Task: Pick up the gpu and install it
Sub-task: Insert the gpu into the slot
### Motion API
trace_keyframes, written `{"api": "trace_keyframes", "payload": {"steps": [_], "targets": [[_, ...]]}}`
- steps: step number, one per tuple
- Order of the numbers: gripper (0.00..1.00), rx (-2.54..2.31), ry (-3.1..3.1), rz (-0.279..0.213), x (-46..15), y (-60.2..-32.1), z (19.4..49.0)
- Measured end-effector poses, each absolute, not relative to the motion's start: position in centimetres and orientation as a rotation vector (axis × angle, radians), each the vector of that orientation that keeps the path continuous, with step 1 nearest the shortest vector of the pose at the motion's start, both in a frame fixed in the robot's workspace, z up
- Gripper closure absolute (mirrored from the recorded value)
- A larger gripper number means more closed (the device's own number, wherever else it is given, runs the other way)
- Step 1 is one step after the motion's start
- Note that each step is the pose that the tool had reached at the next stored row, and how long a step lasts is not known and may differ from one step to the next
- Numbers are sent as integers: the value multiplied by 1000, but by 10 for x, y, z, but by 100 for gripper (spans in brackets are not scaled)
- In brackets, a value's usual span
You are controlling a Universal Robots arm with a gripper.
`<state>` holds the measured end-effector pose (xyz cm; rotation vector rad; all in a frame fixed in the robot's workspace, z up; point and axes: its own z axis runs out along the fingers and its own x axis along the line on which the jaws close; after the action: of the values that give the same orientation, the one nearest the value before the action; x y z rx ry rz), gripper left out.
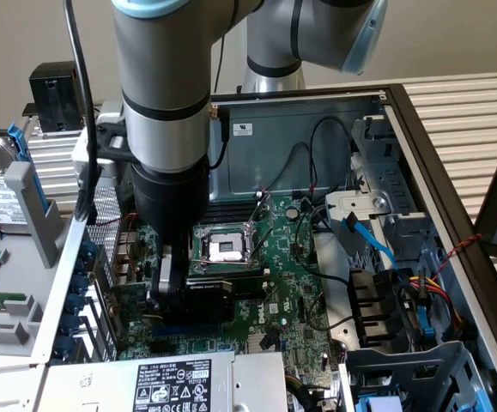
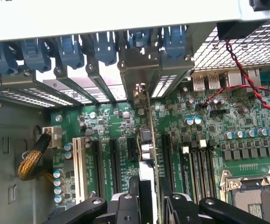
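Main thing I'd worry about for you: the graphics card (image 1: 209,294) looks to be right down at the motherboard (image 1: 291,292), hanging over the row of expansion slots (image 2: 114,161), and I can't tell whether its bottom edge is lined up with one of them or sitting just beside it. If it's off and gets pressed down, my guess is you'd scrape the contacts on the slot wall or flex the board. Same story at the other end: the card's metal bracket (image 2: 141,95) is right up against the rear slot covers (image 2: 97,79) under the blue clips (image 2: 174,42). If the bracket catches on the case lip, the card would probably go in crooked, one end seated and the other riding high. A tilted card could also slide in a pinch grip, imo. The red and black wires (image 2: 246,81) run by the back ports, apart from the card, so I doubt they're a snag risk.

Pose-wise, your arm (image 1: 162,103) reaches straight down into the open case (image 1: 282,116), wrist vertical, just to the exterior view's left of the processor socket (image 1: 227,249). The jaws are pinching the card from above across its broad faces, and it stands upright and edge-on between them, bracket end toward the rear openings. The power supply (image 1: 175,382) is near the card, so there's not much room on that side
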<state>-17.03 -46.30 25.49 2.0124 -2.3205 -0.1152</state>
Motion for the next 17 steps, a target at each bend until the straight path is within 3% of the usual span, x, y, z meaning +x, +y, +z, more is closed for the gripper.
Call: {"api": "trace_keyframes", "payload": {"steps": [17], "targets": [[73, 1997, -2303, -144, -160, -468, 260]]}}
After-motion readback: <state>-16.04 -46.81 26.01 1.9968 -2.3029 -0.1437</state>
